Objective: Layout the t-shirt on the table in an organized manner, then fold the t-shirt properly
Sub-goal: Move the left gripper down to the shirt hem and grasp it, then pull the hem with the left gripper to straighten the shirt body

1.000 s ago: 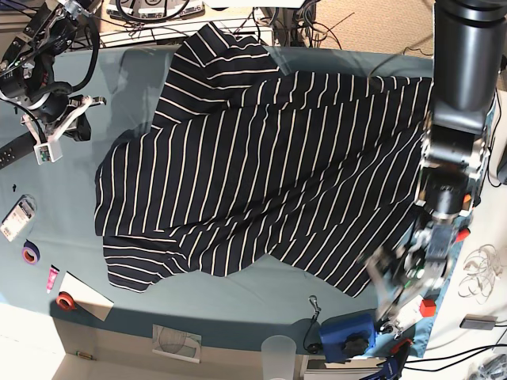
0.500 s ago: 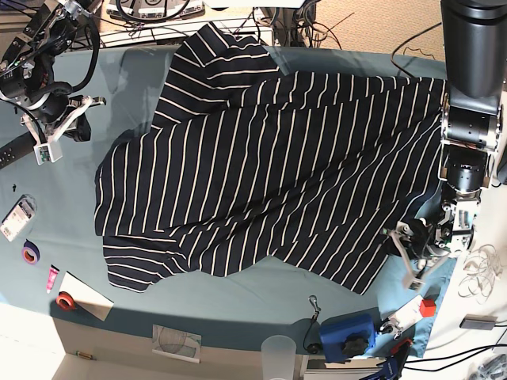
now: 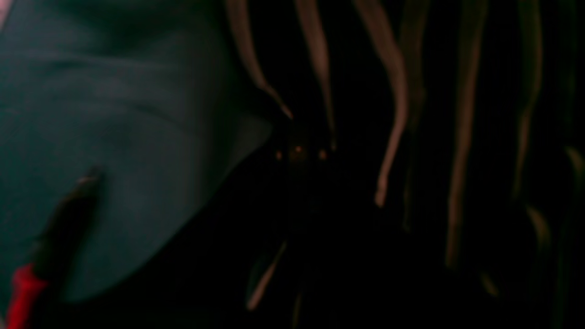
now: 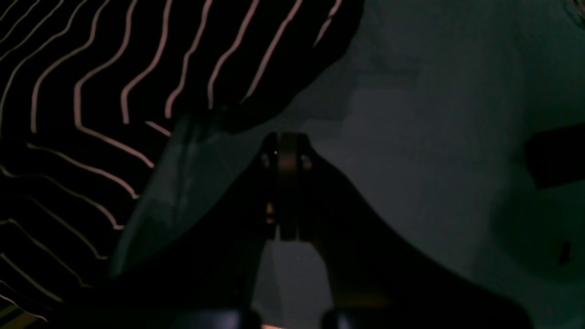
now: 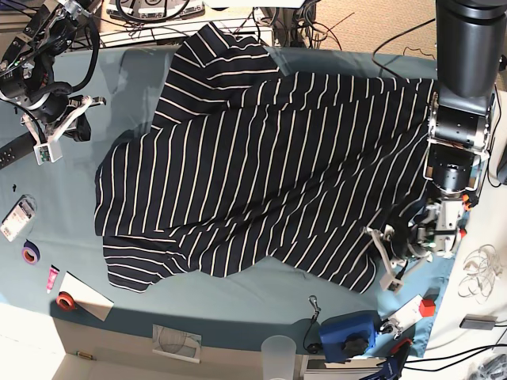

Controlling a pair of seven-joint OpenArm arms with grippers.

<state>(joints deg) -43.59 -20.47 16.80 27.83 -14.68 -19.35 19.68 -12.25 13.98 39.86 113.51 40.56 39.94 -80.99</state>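
- Left gripper (image 5: 388, 255) is clamped at the striped t-shirt (image 5: 261, 166) hem corner; t-shirt lies spread on the teal table (image 5: 222, 305).
- Right gripper (image 4: 285, 151) is closed, empty.
- Risk: a thin pinch slips, or 2 layers bunch.

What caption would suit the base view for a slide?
Striped t-shirt spread on the teal table; left gripper shut on its hem corner, right gripper hovering aside.
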